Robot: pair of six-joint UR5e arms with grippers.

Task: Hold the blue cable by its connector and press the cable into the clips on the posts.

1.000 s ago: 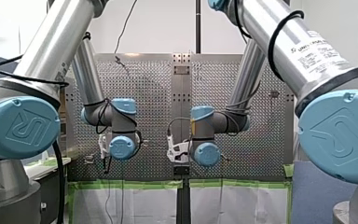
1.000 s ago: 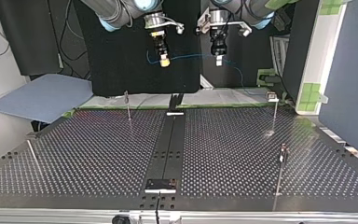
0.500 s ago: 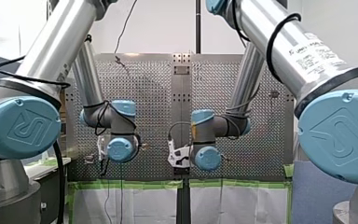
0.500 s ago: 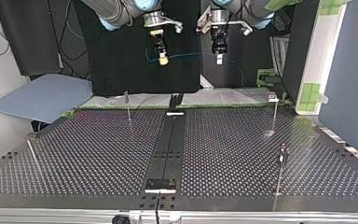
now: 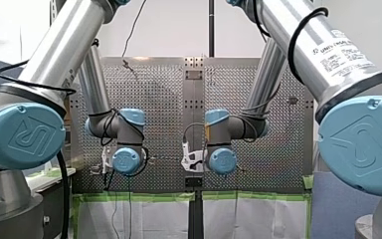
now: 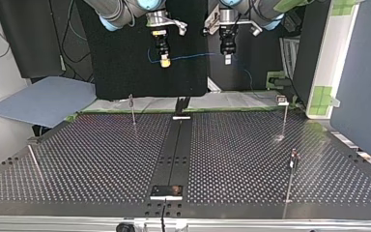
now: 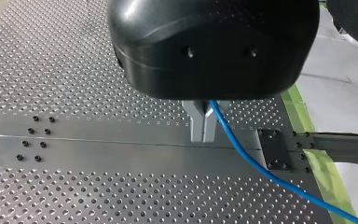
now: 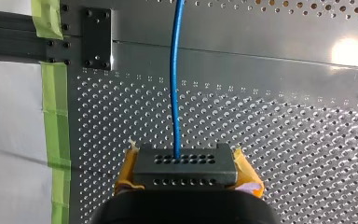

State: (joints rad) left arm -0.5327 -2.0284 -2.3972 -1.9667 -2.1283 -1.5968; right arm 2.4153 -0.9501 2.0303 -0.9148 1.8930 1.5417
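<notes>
Table (image 6: 101, 159) unchanged — left fingers (image 7: 196, 123) pinch blue cable (image 7: 247, 158), right fingers (image 8: 245, 171) clamp connector (image 8: 185, 165) — both about as high as before

White wall (image 5: 169, 30), black backdrop (image 6: 125, 63), grey-blue panel (image 6: 43, 99), green tape (image 5: 134, 197) edging perforated table (image 6: 92, 154)

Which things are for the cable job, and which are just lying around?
For the job: blue cable, connector, posts, right hand, left hand.
Just lying around: blue-grey sheet, green tape.
</notes>
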